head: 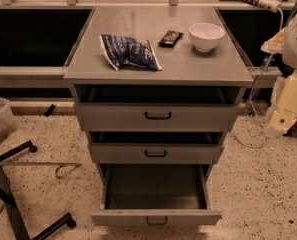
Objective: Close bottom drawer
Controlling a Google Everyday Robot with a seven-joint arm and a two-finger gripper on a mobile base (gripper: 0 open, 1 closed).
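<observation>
The bottom drawer (156, 217) sits pulled far out at the foot of the bench (188, 66), dark tray showing. The tool (278, 126) hovers at the right edge, well apart from it. Its jaws are open.

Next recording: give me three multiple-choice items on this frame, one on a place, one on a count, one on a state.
1. Where is the white bowl?
A. on the cabinet top, back right
B. on the floor
C. on a chair

2. How many things lie on the cabinet top?
A. one
B. three
C. five

3. How does the bottom drawer stand?
A. shut flush
B. pulled far out
C. taken out of the cabinet

Key:
1 A, it stands right of the dark packet.
2 B, there are the blue bag, the packet and the bowl.
3 B, its dark inside shows, and the gripper is at the right edge of the view, away from the handle.
</observation>
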